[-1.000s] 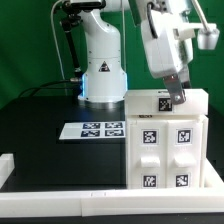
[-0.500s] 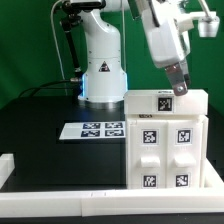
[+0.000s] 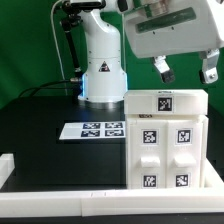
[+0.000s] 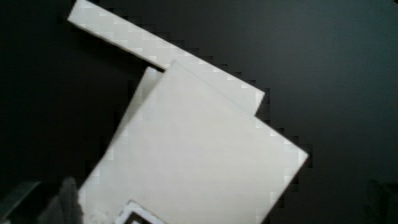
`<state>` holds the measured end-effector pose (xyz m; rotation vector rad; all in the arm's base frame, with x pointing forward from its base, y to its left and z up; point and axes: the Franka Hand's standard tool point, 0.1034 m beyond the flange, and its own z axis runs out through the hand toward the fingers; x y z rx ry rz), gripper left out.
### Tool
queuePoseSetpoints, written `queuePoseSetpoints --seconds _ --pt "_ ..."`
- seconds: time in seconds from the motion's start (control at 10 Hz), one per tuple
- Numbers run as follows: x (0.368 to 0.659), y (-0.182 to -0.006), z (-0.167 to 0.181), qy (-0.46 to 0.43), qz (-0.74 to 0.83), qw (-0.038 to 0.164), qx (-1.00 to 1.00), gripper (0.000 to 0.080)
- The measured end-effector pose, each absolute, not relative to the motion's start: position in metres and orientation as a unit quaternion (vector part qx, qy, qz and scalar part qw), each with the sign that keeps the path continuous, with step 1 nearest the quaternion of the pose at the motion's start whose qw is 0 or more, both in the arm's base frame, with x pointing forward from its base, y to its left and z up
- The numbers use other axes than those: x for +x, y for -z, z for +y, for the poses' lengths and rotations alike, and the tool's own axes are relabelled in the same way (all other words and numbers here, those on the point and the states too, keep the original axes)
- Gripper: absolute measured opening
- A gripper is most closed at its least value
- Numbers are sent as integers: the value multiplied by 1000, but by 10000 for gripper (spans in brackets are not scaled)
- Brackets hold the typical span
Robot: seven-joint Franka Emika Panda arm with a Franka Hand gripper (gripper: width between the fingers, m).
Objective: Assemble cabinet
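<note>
The cabinet point(image 3: 165, 140) is a large white box standing on the black table at the exterior view's right. It has square marker tags on its top and on the two tall panels point(image 3: 150, 139) set in its front. My gripper point(image 3: 185, 70) hangs above the cabinet's top, clear of it, with its two fingers point(image 3: 162, 68) spread wide apart and nothing between them. In the wrist view the cabinet point(image 4: 205, 140) fills the middle as a white slab on black, with a tag corner at the edge; the fingertips are not clearly visible there.
The marker board point(image 3: 100, 129) lies flat on the table, at the exterior view's left of the cabinet. The arm's white base point(image 3: 100, 60) stands behind it. A low white rail point(image 3: 60, 200) runs along the table's front and left edge.
My gripper has lifted off the cabinet's top and turned, so both fingers now show side by side, spread apart. The cabinet has not moved.
</note>
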<state>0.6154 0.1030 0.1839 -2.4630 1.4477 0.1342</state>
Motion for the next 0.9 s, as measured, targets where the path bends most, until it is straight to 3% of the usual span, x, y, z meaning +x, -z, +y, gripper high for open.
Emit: queuePoseSetpoints --seconds 0.3,0.7,0.9 --pt "615 -184 103 -29 394 143 -907 797" --pt "618 -186 94 21 87 102 -991 797" --pt "618 -186 93 28 20 97 -995 797"
